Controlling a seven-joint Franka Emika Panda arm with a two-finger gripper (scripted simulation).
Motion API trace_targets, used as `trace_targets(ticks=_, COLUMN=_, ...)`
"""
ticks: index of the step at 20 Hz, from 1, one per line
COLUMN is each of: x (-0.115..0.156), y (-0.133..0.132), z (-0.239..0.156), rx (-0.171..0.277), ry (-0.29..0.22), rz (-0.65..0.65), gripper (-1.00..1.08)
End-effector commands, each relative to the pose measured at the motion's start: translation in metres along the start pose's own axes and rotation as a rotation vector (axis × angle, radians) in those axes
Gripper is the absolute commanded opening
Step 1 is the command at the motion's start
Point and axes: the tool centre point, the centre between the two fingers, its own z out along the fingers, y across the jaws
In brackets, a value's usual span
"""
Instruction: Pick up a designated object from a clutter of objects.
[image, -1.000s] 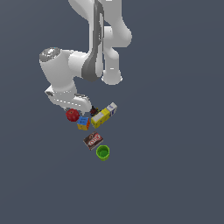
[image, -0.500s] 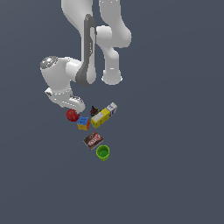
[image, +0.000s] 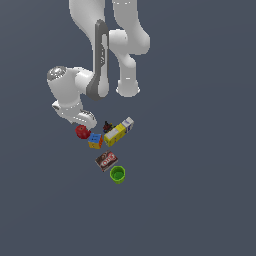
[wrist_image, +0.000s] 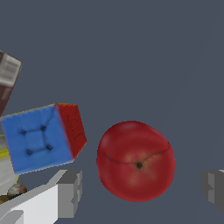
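You see the red apple-like ball (wrist_image: 135, 161) between the gripper (wrist_image: 142, 192) fingers (wrist_image: 70, 193), with a smooth, softly glossy skin, yellowish mottling and a fine dark seam. The fingers look matt grey, like moulded plastic; the arm (image: 75, 97) shell is smooth, satin white. Beside one finger, the multicoloured cube (wrist_image: 43, 136) shows flat, matt blue and red faces. The floor (wrist_image: 131, 52) is uniform matt grey. The green cup (image: 117, 174) looks plain and plastic-like.

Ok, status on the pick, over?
Hand open, fingers either side of the red apple, not yet closed. Apple on the floor, free. Multicoloured cube close beside one finger, apart from the apple.
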Motion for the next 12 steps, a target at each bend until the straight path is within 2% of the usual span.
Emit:
trace_targets(ticks=1, x=-0.001, y=0.0, z=0.006, rx=0.0, ry=-0.001, rz=0.0, gripper=1.0)
trace_targets(ticks=12, x=-0.002, y=0.001, z=0.045, rx=-0.001, ry=0.0, rz=0.001, gripper=1.0)
